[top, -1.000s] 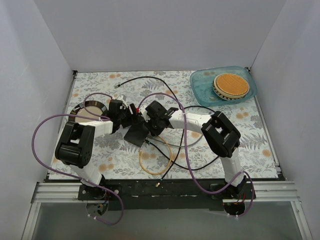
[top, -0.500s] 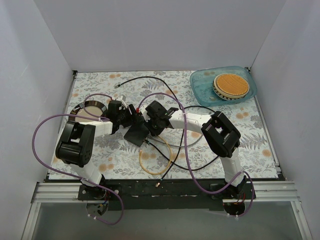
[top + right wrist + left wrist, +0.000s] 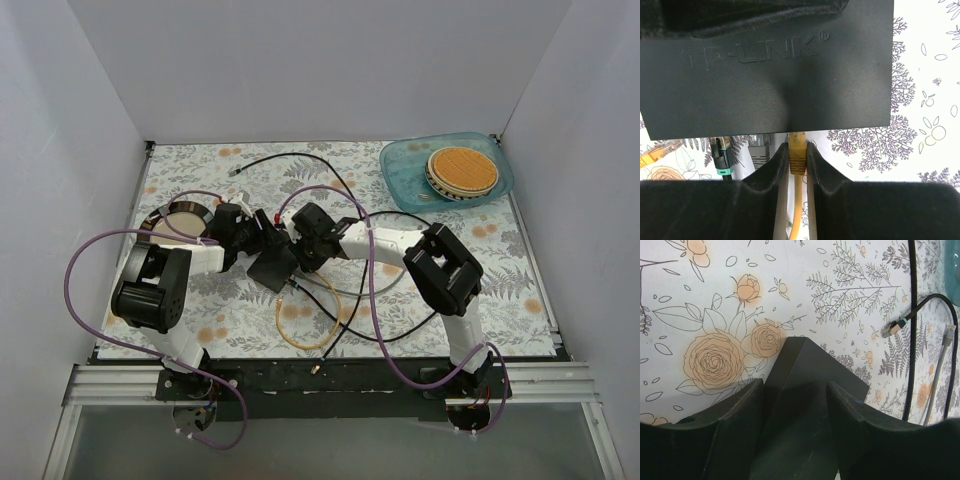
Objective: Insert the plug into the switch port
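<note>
**A:** Where is the yellow plug [image 3: 797, 157]?

**B:** It is pinched between the 2 fingers of the right gripper [image 3: 797, 146]. Its nose is right at the near long edge of the TP-LINK switch [image 3: 765, 65]. The switch port is on that face, hidden under the rim of the lid, so I cannot tell whether the plug is in.

**A:** And the other arm?

**B:** The left gripper [image 3: 795, 385] is closing on a corner of the switch, with 1 finger on each side.

**A:** Is anything crowding that edge?

**B:** There are 3 more plugs to the left of the held one. A grey plug [image 3: 759, 154] is just beside it, then comes a black plug with a green boot [image 3: 720, 155]. A second yellow plug [image 3: 657, 150] lies further out on the floral mat [image 3: 920, 150].

**A:** What is further off?

**B:** A yellow cable loop [image 3: 280, 322] lies near the arm bases, and a black cable [image 3: 300, 154] curves toward the back. At the back right is a blue tray [image 3: 400, 160] holding a round woven disc [image 3: 462, 170]. A metal-rimmed round dish [image 3: 185, 212] sits by the left arm.
</note>
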